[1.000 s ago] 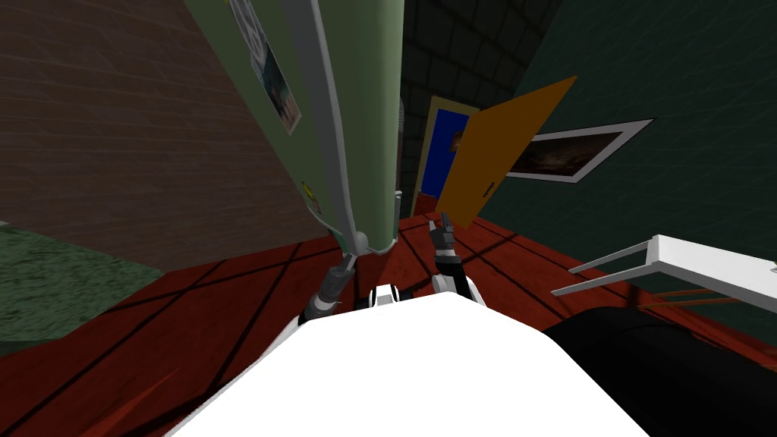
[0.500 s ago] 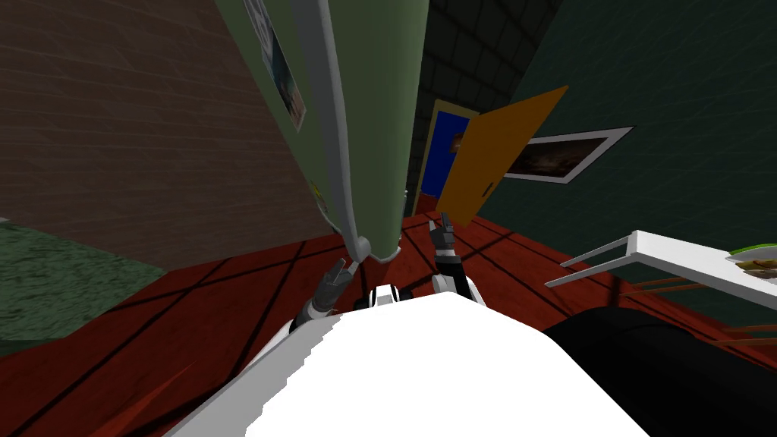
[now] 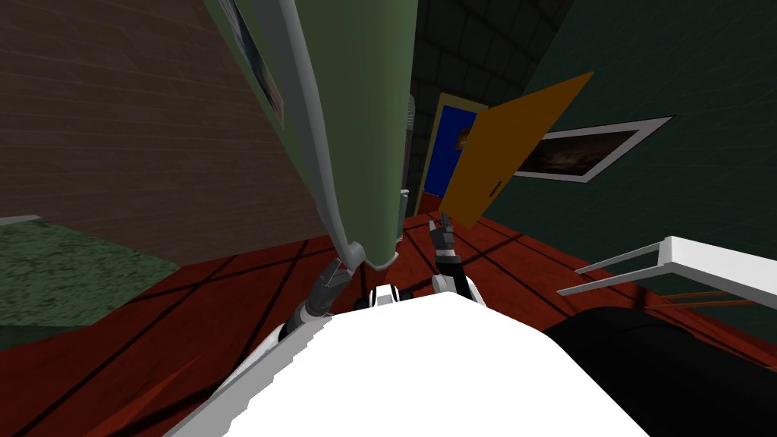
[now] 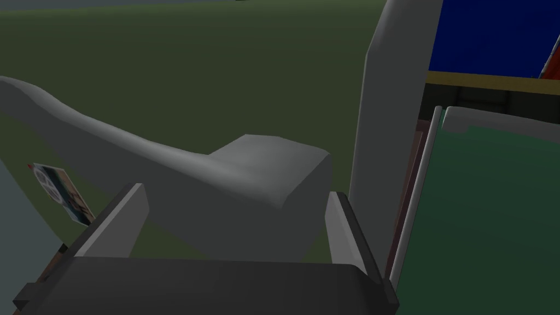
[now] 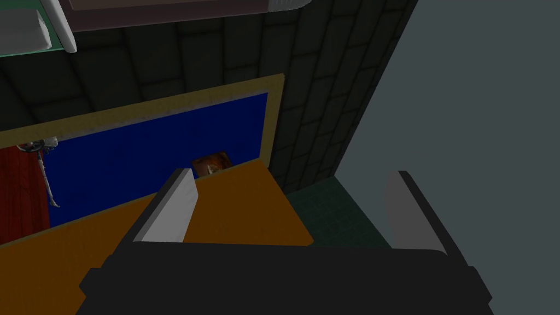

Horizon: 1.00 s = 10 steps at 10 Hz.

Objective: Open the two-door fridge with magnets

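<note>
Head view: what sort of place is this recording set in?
Likely a home kitchen: a tall green fridge with a grey handle and magnets, a white table to the right, and an orange door ajar on a red wooden floor.

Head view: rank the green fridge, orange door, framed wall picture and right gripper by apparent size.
1. green fridge, nearest, so inflated
2. flat orange door
3. white-framed dark picture, close to that door
4. right gripper
</note>
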{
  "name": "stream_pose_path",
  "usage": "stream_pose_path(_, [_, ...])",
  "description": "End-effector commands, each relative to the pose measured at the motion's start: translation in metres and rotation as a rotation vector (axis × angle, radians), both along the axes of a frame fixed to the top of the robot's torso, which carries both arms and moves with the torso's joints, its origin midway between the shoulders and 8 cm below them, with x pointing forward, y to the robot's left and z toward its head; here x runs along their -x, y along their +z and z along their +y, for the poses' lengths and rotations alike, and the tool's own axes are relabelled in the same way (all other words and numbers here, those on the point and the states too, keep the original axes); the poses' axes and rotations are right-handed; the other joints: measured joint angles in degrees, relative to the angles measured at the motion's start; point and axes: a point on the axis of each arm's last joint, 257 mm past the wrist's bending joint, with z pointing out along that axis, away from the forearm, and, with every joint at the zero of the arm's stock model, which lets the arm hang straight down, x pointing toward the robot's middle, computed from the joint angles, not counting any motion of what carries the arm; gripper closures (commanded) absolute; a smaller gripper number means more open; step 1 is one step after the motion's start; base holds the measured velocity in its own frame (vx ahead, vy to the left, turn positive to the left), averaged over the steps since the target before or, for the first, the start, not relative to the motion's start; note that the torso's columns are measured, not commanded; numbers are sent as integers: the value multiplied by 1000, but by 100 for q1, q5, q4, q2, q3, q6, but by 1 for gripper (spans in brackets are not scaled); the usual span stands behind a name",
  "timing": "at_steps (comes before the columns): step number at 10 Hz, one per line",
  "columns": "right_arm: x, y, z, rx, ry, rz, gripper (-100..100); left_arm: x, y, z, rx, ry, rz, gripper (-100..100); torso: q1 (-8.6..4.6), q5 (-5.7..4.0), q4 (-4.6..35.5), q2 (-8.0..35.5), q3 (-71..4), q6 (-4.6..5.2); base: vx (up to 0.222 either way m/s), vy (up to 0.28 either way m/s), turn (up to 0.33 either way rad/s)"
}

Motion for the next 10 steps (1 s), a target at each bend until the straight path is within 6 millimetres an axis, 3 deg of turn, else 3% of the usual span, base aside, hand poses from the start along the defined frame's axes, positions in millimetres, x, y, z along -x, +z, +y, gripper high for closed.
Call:
stream_pose_path(1, [0,0,0,0,0,0,0,9,20,0,6,-18,-13,-100,2,-4,15,13,0,-2,25,-19,63])
stream_pose_path(10, [0,0,0,0,0,0,0,16,31,-1,5,-34,-13,-100,-20,-22,52,24,-18,0,9,-6,17])
